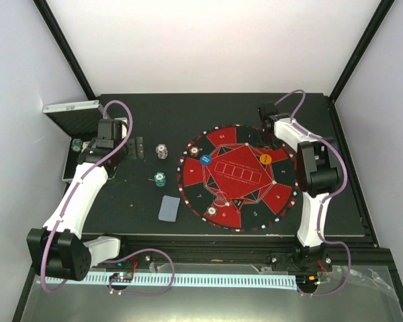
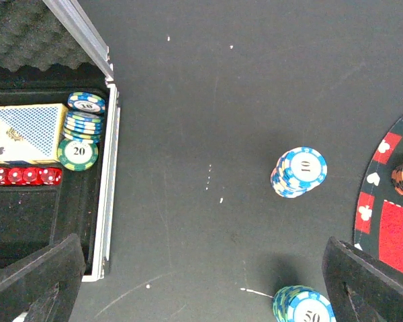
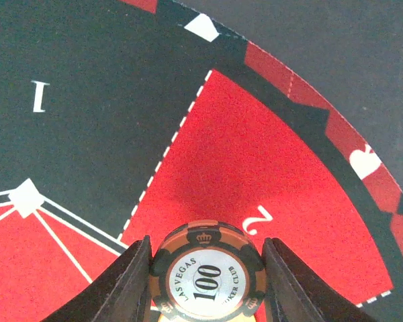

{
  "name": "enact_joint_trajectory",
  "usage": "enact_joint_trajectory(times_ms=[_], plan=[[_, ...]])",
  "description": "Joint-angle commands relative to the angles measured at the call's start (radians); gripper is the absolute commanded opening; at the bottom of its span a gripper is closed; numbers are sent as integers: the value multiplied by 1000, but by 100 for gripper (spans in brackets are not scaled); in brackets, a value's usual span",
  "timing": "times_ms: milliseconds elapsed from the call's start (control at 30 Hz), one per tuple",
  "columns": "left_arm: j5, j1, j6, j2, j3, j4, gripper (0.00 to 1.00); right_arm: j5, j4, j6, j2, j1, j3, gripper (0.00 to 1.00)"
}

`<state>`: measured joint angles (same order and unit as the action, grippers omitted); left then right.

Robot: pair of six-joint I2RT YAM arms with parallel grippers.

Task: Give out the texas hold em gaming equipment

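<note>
We found the right gripper (image 3: 205,249) clenched on a black-and-orange poker chip marked 100 (image 3: 207,278), with one dark finger against each side of its rim (a paler edge beneath hinted at more chips under it, though we could not be sure). It hung over the red sector numbered 2 of the large round red-and-black mat (image 1: 196,176), at about 1 o'clock on the mat as seen from above. Whether the chip touched the mat we could not tell.

The left gripper (image 2: 201,285) was released, its fingers spread wide with nothing between them. It was above the black tabletop (image 2: 208,87), with the silver metal case with black foam (image 2: 109,201) at its 9 o'clock and the mat at its 3 o'clock.

Inside the case lay a blue-backed pack of cards (image 2: 33,127), a stack of blue-and-white chips (image 2: 84,117), a green-edged chip marked 20 (image 2: 78,154) and a row of red dice (image 2: 23,176).

On the table off the mat's 9 to 10 o'clock side stood a blue-and-white chip stack marked 10 (image 2: 301,171) and, nearer the arms, a teal chip stack marked 50 (image 2: 302,307), apart from each other. A grey-blue playing card (image 1: 168,208) lay flat just outside the mat's 8 o'clock edge.

On the mat, a small blue round disc (image 1: 205,159) sat at 10 o'clock and a small orange round disc (image 1: 266,159) at 2 o'clock.
</note>
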<state>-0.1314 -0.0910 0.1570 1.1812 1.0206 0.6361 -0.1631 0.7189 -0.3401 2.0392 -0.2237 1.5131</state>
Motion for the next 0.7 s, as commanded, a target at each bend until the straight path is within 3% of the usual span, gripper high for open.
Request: enact_joint_trajectory(times_ms=[0,400,567,667], plan=[[-10,7,-12,9,21,-10,99,-13,33,18,45,6,70,39],[0,7,-11,17,25,-9,99,-11,76,16,119,12,160,48],[4,7,-11,21,26,-10,99,-18,84,16,120,13,175,64],[21,7,-16,23,27,-7,99,-18,100,16,106,13,189,68]])
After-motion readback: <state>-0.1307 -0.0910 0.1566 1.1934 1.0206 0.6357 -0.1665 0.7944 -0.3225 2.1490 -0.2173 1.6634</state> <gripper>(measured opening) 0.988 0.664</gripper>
